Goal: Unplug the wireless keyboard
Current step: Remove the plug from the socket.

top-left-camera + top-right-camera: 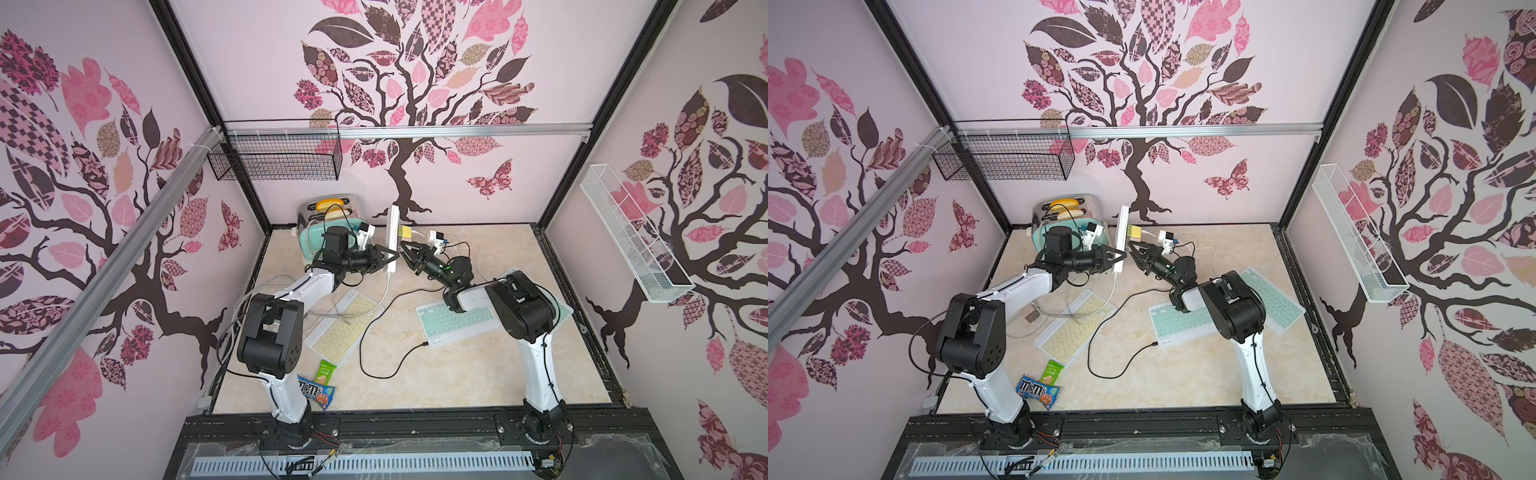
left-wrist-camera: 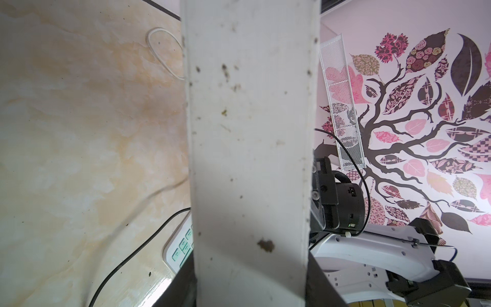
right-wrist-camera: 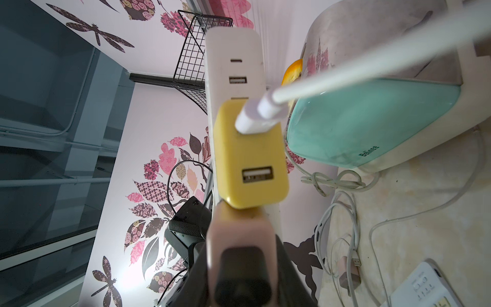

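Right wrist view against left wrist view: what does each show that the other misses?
Only right wrist: the yellow charger, holding a white plug, plugged into the power strip; the toaster. Only left wrist: the strip's dirty back, a green-keyed keyboard corner, a black cable on the table, the white mesh shelf. Both: the power strip and the table.

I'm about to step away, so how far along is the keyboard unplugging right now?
Done: the left gripper has the power strip clamped and stood on end. In hand: the right gripper grips the pink plug next to the yellow adapter on that strip; it does not look pulled free yet. Left: draw it out. The black cable still sits in the teal keyboard.
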Available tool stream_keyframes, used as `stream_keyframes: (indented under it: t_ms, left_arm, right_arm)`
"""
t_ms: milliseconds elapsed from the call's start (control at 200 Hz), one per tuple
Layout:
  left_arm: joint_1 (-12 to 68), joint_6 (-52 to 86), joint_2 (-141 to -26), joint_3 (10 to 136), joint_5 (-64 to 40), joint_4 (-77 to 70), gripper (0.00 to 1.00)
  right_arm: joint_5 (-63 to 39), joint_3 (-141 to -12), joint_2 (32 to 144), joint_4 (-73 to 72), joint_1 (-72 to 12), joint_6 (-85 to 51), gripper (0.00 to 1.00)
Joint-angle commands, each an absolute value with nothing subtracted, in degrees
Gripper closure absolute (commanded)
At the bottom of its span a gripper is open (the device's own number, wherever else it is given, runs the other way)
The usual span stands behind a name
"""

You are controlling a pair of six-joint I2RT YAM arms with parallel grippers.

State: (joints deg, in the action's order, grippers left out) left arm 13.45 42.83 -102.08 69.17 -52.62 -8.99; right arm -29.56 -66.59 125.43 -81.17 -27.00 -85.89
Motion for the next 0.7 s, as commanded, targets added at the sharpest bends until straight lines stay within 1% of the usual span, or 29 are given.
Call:
stream_keyframes:
  t_ms: [0,520,625,695]
  left_arm:
    - [11.6,44.6,-97.4,68.8,-48.2,-21.7,1.0]
    - [11.5,48.3,-96.1,66.8,-44.1,-26.3,1.0]
    - [11.5,47.6,-95.5,66.5,-42.9,-24.9,1.0]
    - [11.5,47.3,-95.6,67.0,-44.0,-24.4,1.0]
  right_arm:
    - [-25.7,-66.0,123.7,-81.2,-25.1,-85.3,1.0]
    - [-17.8,-65.1,125.2,-81.2,-27.2,-82.8,1.0]
    - [-16.1,-65.1,124.9,-81.1,-27.4,-82.4,1.0]
    - [-16.2,-65.8,124.7,-80.8,-27.4,-81.8,1.0]
